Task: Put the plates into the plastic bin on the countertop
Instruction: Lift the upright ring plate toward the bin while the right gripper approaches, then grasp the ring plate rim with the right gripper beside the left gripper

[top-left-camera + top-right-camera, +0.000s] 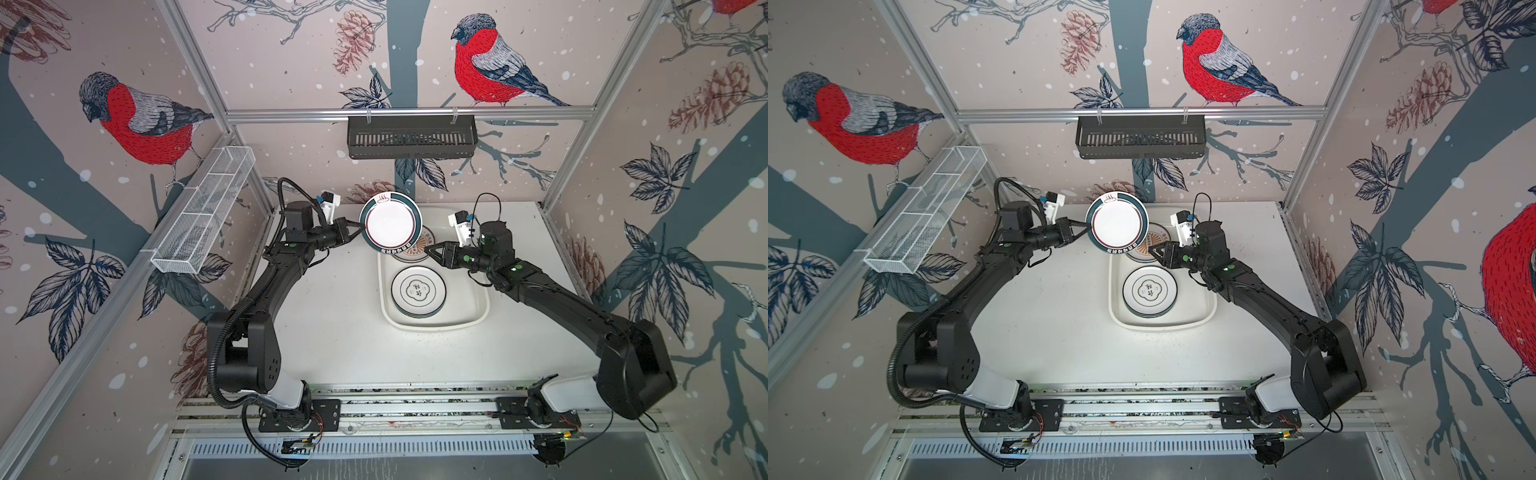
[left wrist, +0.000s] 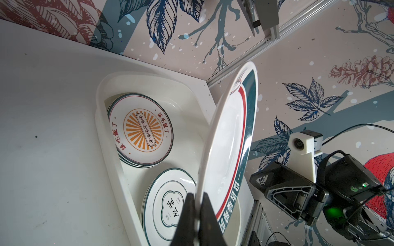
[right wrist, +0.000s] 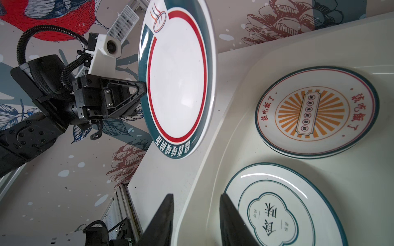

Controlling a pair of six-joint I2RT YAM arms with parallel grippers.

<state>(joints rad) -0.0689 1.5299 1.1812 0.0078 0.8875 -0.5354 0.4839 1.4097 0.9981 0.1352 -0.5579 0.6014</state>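
Now we have left jaws clamped on the green-rimmed plate (image 1: 390, 224), raised beside the bin (image 1: 467, 291); right jaws part-open, empty.

Sunburst plate (image 1: 424, 240) largely behind the green-rimmed plate (image 1: 390, 222) in a top view

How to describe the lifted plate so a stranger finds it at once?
Find the white plastic bin on the countertop. Near its far end, in the air, the left gripper pinches one tilted plate by the rim. Unlike the orange sunburst plate and the clover-emblem plate lying in the bin, it has a plain white centre, a red ring and a broad dark green lettered rim.
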